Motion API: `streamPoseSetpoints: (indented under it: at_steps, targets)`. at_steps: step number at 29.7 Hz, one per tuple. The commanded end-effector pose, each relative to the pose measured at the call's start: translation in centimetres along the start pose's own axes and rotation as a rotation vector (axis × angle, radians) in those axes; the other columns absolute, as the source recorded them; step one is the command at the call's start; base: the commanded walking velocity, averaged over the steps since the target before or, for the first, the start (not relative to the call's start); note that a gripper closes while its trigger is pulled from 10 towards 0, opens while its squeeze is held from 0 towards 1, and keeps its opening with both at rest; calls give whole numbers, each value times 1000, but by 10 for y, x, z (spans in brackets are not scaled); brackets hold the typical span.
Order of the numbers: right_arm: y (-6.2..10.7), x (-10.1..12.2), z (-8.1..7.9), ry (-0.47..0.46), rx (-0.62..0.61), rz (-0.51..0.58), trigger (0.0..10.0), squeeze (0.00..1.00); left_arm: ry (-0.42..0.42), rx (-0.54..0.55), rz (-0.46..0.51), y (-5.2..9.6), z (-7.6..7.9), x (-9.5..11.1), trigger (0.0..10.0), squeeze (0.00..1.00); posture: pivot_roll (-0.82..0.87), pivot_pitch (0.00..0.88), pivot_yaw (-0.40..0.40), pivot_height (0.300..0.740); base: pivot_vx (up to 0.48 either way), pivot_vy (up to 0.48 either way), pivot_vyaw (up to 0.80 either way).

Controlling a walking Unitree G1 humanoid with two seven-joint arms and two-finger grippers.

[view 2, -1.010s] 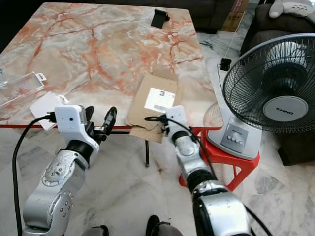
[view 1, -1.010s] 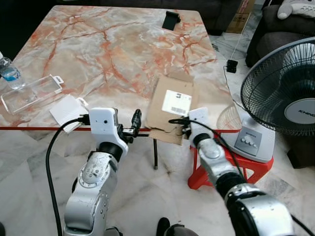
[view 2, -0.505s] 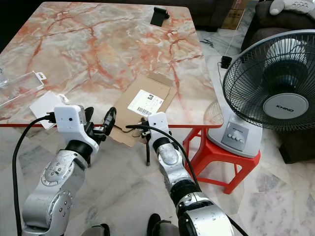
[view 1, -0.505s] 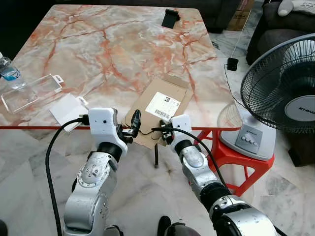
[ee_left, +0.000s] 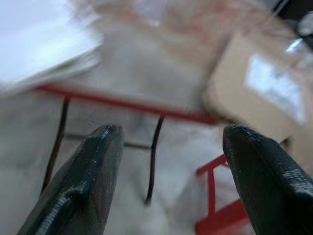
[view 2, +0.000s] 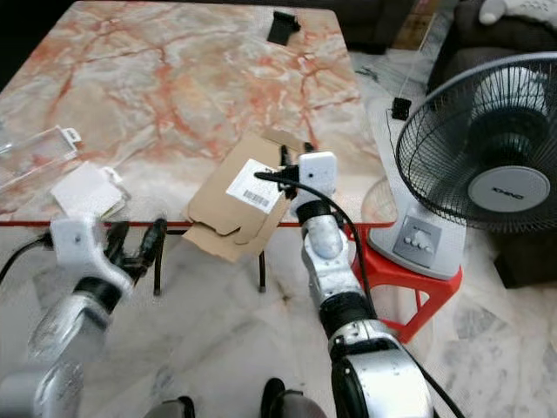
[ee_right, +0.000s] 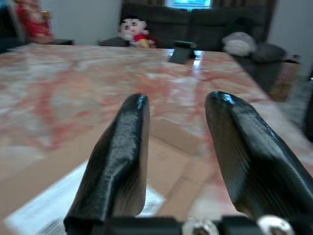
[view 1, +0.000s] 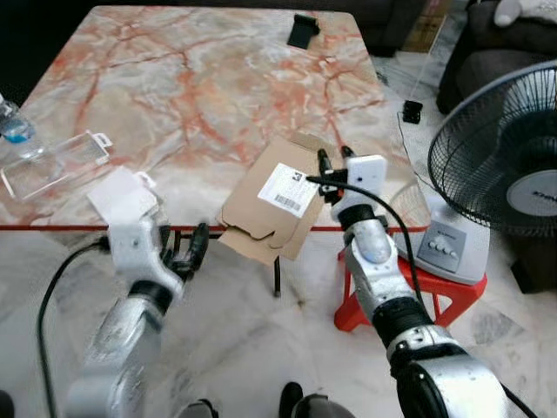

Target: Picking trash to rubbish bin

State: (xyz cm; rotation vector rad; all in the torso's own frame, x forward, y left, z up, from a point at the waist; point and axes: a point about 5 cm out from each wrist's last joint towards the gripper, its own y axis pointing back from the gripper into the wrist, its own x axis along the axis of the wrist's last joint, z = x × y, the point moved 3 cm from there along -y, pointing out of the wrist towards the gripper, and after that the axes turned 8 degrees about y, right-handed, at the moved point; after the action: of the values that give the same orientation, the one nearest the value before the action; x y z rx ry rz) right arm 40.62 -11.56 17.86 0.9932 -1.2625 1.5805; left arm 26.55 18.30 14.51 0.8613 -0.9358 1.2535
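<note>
**Cardboard at the table's edge, both grippers open**

Here, a flattened cardboard piece [view 1: 272, 200] with a white shipping label [view 1: 288, 188] was seen lying at the near edge of a marble table [view 1: 191, 87], in the lower centre of the left eye view. Its lower flap was hanging past the red rim of the table. The right gripper [view 1: 332, 160] was placed over the far right corner of the cardboard, just right of the label, with its two black fingers parted and nothing held between them. In the right wrist view those fingers [ee_right: 117, 166] were shown spread above the brown sheet and the label; whether they were touching it could not be told.

The left gripper [view 1: 186, 251] was found at the lower left of the left eye view, below the table edge and blurred, well apart from the cardboard. Its fingers [ee_left: 83, 176] were shown wide apart in the left wrist view, empty, with the red table frame and the cardboard seen beyond them.

Toward the left edge of the table, a clear plastic tray [view 1: 54, 165], a white folded paper [view 1: 122, 193] and a water bottle [view 1: 14, 126] were seen. A small black object [view 1: 302, 32] was lying at the far edge, top centre. A standing fan [view 1: 505, 165] was placed on a red stool [view 1: 383, 292] at the right of the frame.
</note>
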Motion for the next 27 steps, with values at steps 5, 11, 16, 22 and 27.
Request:
streamPoseSetpoints:
  at_steps: [5, 11, 16, 22, 27]
  targets:
    - [0, -1, 3, -16, -36, -14, 10000, 0, 60, -44, -99, 8, -10, -20, 10000, 0, 187, 208, -62, 740, 0, 0, 0]
    - [1, 1, 2, -18, -36, 1, 10000, 0, 137, -104, -148, 6, -14, -36, 10000, 0, 177, 196, -62, 740, 0, 0, 0]
    - [-1, 4, 6, -18, -52, 13, 10000, 0, 156, -136, -145, -8, -18, -40, 10000, 0, 170, 196, -68, 740, 0, 0, 0]
    - [-3, 5, 5, -16, -51, 9, 10000, 0, 270, -211, -131, -25, -9, -45, 10000, 0, 172, 205, -74, 740, 0, 0, 0]
    - [-3, 7, 2, -16, -47, 20, 10000, 0, 335, -268, -142, -42, 5, -51, 10000, 0, 159, 206, -74, 740, 0, 0, 0]
